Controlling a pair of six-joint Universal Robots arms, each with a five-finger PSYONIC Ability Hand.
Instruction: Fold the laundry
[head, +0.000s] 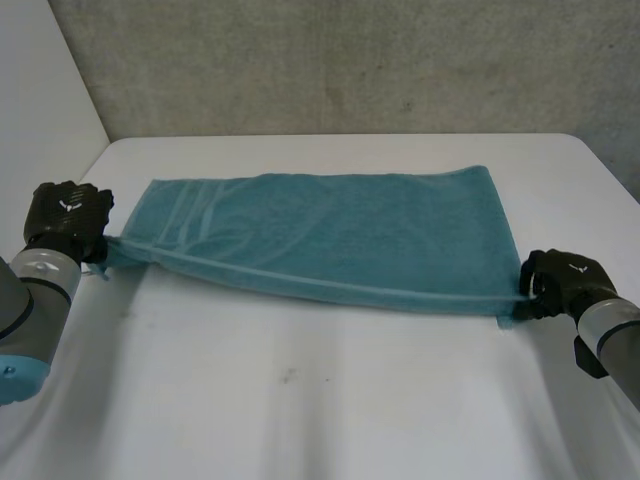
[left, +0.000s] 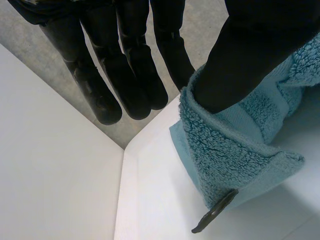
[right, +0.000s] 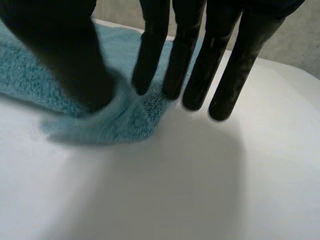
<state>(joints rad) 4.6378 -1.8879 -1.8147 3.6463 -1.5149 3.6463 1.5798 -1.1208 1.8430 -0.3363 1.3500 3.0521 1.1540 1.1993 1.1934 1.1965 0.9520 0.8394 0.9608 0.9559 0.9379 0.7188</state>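
- Towel (head: 330, 230): a teal terry towel, folded lengthwise, lies across the middle of the white desk (head: 300, 410). Its long folded edge faces the robot, and paler woven bands run near its left end.
- Left hand (head: 68, 218): it sits at the towel's near left corner, at the desk's left edge. The corner is drawn out into a taut point towards it.
- Left hand, wrist view (left: 250, 45): the thumb is sunk into the gathered corner of the towel (left: 235, 155). The corner wraps round the thumb and rides clear of the desk. The outer fingers (left: 125, 75) are straight and do not touch the cloth, so the hand holds the towel between the thumb and index finger.
- Dark tab (left: 215, 214): a small flat tab juts from the hem of that corner.
- Right hand (head: 565, 280): it rests low on the desk at the towel's near right corner.
- Right hand, wrist view (right: 65, 55): the thumb and the nearest fingers (right: 150, 55) close on the corner of the towel (right: 30, 80) and pinch it. A small flap of cloth spreads out beyond the thumb. The outer fingertips stand over bare desk.
- Background: a grey wall (head: 350, 60) rises behind the desk.
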